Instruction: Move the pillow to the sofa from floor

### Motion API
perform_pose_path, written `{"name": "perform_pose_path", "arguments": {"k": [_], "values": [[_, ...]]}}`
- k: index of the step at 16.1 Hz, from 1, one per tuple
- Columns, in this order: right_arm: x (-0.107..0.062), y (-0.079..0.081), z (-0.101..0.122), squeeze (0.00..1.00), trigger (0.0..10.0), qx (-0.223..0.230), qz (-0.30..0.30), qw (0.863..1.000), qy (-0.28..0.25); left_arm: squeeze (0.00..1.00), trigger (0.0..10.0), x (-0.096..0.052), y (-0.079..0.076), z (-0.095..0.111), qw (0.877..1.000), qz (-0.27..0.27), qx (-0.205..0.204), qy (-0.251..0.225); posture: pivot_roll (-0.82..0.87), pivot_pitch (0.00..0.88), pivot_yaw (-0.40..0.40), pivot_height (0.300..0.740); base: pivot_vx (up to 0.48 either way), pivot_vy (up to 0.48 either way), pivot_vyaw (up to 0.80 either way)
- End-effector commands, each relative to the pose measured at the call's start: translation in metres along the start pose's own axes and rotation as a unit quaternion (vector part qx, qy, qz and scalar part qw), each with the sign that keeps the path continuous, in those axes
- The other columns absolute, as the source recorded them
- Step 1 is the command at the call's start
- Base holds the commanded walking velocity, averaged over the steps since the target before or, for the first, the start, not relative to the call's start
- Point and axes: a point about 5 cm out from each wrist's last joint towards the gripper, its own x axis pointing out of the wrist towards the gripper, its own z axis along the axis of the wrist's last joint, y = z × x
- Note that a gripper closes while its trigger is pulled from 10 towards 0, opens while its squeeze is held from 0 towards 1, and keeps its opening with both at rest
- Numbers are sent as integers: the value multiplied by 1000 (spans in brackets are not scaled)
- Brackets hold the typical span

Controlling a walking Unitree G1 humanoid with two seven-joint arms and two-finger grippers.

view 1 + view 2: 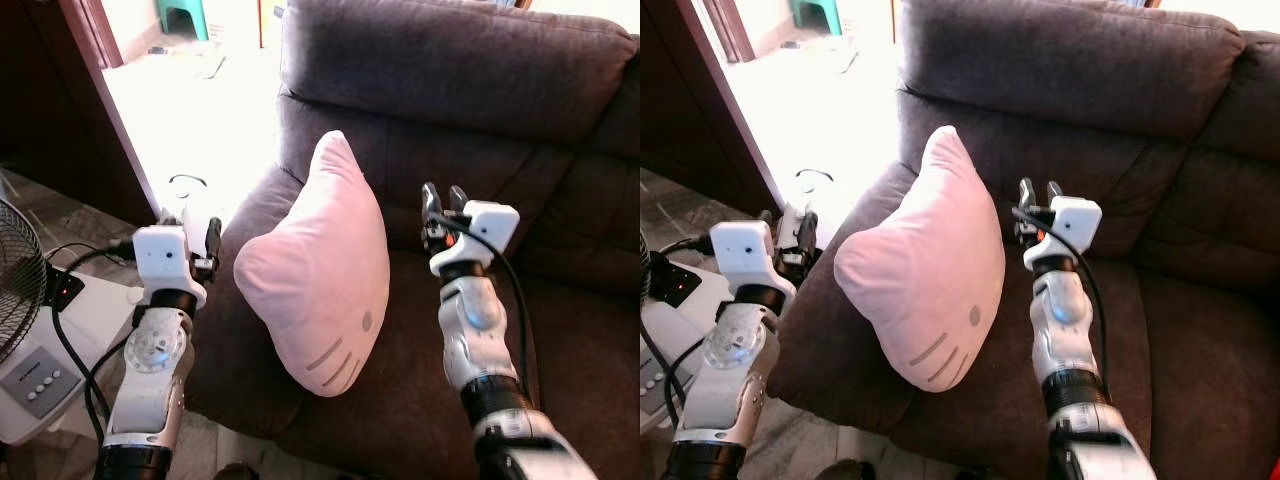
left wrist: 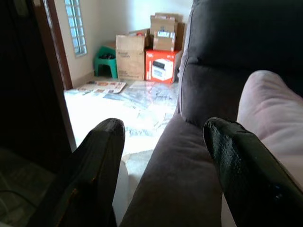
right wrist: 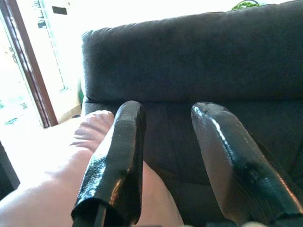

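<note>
A pale pink pillow (image 1: 315,270) with a cat face stands tilted on the left seat of the dark brown sofa (image 1: 450,60), leaning toward the armrest and backrest. My left gripper (image 1: 190,228) hovers just left of the pillow, beside the armrest, open and empty. In the left wrist view the open left gripper (image 2: 165,127) looks along the armrest with the pillow (image 2: 270,118) next to one finger. My right gripper (image 1: 443,195) is raised over the seat just right of the pillow, open with nothing in it. Past the open right gripper (image 3: 168,109) lie the backrest and the pillow (image 3: 57,165).
A fan (image 1: 15,270) on a white base (image 1: 40,380) with black cables stands at my left. A dark door frame (image 1: 100,90) edges a sunlit tiled floor (image 1: 190,100). Cardboard boxes (image 2: 130,56) and a green stool (image 2: 105,59) sit far beyond.
</note>
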Motion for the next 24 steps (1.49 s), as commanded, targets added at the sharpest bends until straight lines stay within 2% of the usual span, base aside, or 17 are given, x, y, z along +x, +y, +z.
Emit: {"name": "perform_pose_path", "arguments": {"k": [1, 4, 7, 10, 14, 24], "values": [[-3, 0, 0, 0, 10000, -11, 4, 1000, 0, 0, 10000, 4, -1, 1, 1000, -5, -3, -9, 147, 118, -77, 718, 0, 0, 0], [-10, -8, -7, 0, 10000, -26, -5, 999, 21, 0, 10000, 10, -9, -6, 999, -49, -4, 12, 152, 103, -73, 718, 0, 0, 0], [-9, -13, -3, 0, 10000, -32, -20, 999, 21, 0, 10000, 15, -10, -9, 999, -50, -3, 10, 145, 81, -67, 718, 0, 0, 0], [-5, -8, -1, 0, 10000, -28, -16, 999, 17, 0, 10000, 21, -5, -2, 999, -36, -1, -12, 147, 62, -69, 718, 0, 0, 0], [1, -1, 1, 0, 10000, -21, -9, 1000, 11, 0, 10000, 22, -6, 2, 999, -33, 1, -30, 147, 42, -67, 718, 0, 0, 0], [0, 0, 0, 0, 10000, -20, -9, 1000, 12, 0, 10000, 24, -11, 9, 998, -45, 3, -50, 144, 14, -65, 718, 0, 0, 0]]}}
